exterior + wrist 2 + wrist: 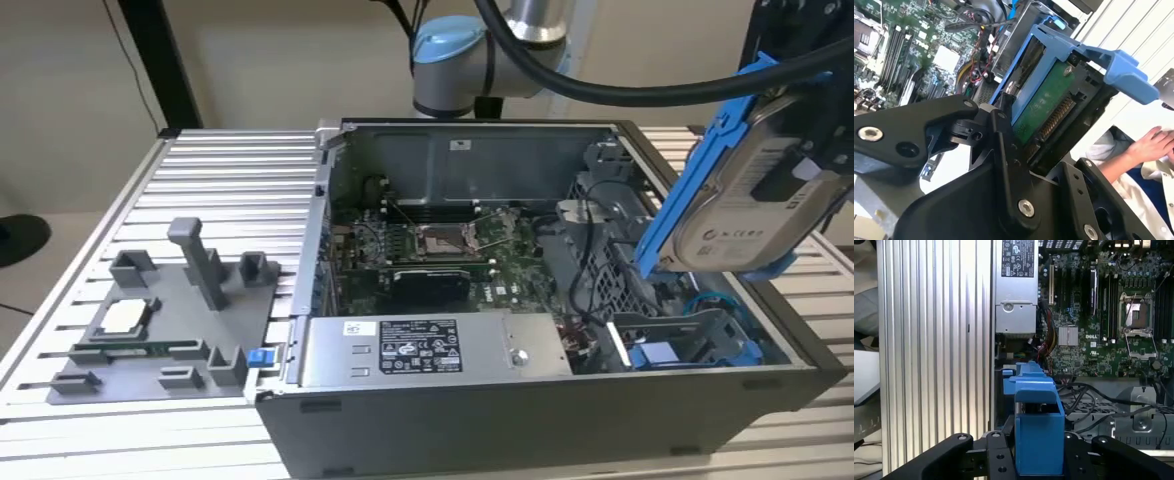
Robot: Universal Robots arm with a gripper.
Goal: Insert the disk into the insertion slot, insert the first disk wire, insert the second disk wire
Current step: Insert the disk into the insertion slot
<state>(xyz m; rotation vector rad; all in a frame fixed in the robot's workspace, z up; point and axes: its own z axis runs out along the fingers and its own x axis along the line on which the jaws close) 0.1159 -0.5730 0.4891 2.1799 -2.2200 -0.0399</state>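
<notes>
Surface: a ribbed aluminium worktop (200, 180) carries an open computer case (534, 410). To the exterior view's left of the case sits a grey fixture plate (160, 330) with upright pegs. A plain beige wall stands behind. A person's hand (1154, 145) and a white sleeve appear in the second wrist view.

Pose: my arm (461, 50) rises behind the case and reaches over towards the exterior view's right. My gripper (1039, 455) hangs above that side of the case. Its fingers (999, 460) pinch the disk (741, 215) by its broad faces, one on each. The disk is in the air, tilted, above the drive cage (681, 335) and not touching it.

Writing: a white printed label covers the disk's face. The power-supply box (427, 350) carries a printed label too. The green motherboard (441, 240) bears white lettering.
</notes>
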